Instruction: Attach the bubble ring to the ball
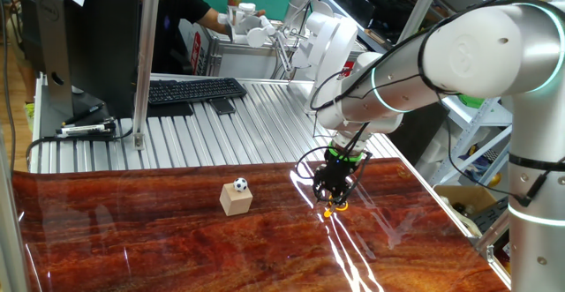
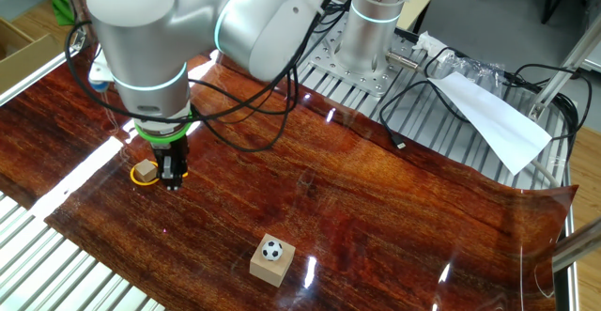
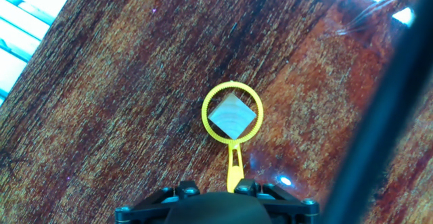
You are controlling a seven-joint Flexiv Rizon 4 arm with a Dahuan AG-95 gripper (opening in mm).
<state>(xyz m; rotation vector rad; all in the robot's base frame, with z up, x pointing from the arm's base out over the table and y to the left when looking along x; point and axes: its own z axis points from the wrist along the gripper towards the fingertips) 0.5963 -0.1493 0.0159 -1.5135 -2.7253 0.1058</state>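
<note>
Yellow ring: the bubble ring (image 3: 232, 112) lies flat on the red-brown wooden table (image 1: 159, 248), its loop encircling a small tan cube (image 3: 232, 115) at centre frame in the hand view.
Ring axis: the long axis runs from loop to stem, almost vertical in the hand view; the stem points down the frame toward my fingers.
Claw: my claw (image 1: 333, 197) points straight down over the stem end; in the hand view only the finger bases flank the stem, and the jaws are parted, not yet closed on it.
Ball: the ball (image 1: 240, 185) sits atop a second tan cube (image 1: 236, 200), left of my claw in one fixed view, well apart.
Step in hand: securing the stem, in my judgement.
Method advised: centre the fingers across the stem, close squarely, then lift straight up so the loop clears its cube without dragging.
</note>
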